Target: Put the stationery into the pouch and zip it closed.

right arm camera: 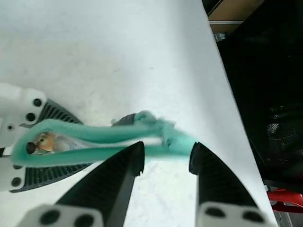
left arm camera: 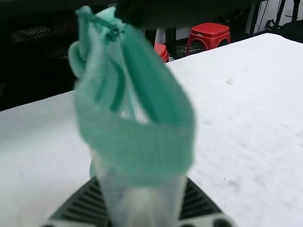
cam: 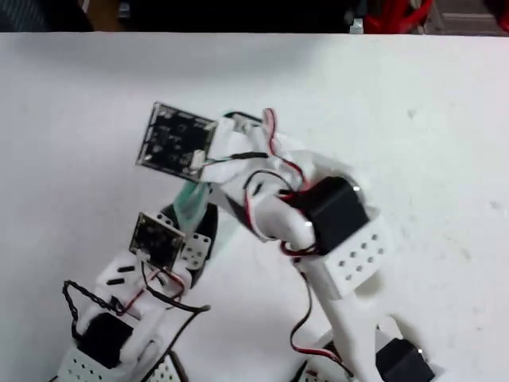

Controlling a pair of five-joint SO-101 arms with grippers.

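Little of the pouch [cam: 189, 200] pinched by the left hand [left arm camera: 142, 213] shows overhead.

We can read no text, label, number or sign in any view. The 2 circuit boards [cam: 176, 138] on the arms' wrists carry marks too small for us to make out. A small picture [right arm camera: 43, 140] in the pouch [right arm camera: 109, 135] is too blurred to tell.
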